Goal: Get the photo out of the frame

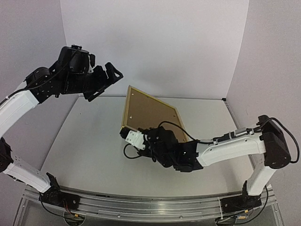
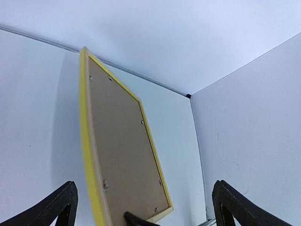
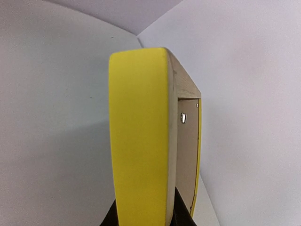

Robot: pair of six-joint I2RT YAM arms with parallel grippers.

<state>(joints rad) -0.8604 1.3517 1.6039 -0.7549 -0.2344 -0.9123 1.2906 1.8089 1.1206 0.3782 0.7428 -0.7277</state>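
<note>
The yellow frame [image 1: 124, 112] stands tilted up off the table, its back toward the top camera and its brown backing board [image 1: 149, 113] in place. The photo is hidden behind that board. My right gripper [image 1: 149, 133] is shut on the frame's lower edge; in the right wrist view the yellow rim [image 3: 138, 141] fills the space between the dark fingers [image 3: 181, 217]. My left gripper [image 1: 104, 83] hangs open in the air up and to the left of the frame, touching nothing. In the left wrist view the frame [image 2: 85, 127] and board [image 2: 124, 146] lie ahead, between the wide-apart fingers [image 2: 61, 203].
Small metal tabs [image 3: 183, 117] hold the backing board along the frame's inner edge. White walls [image 1: 155, 42] close the table [image 1: 89, 146] at the back and sides. An aluminium rail [image 1: 155, 207] with both arm bases runs along the near edge.
</note>
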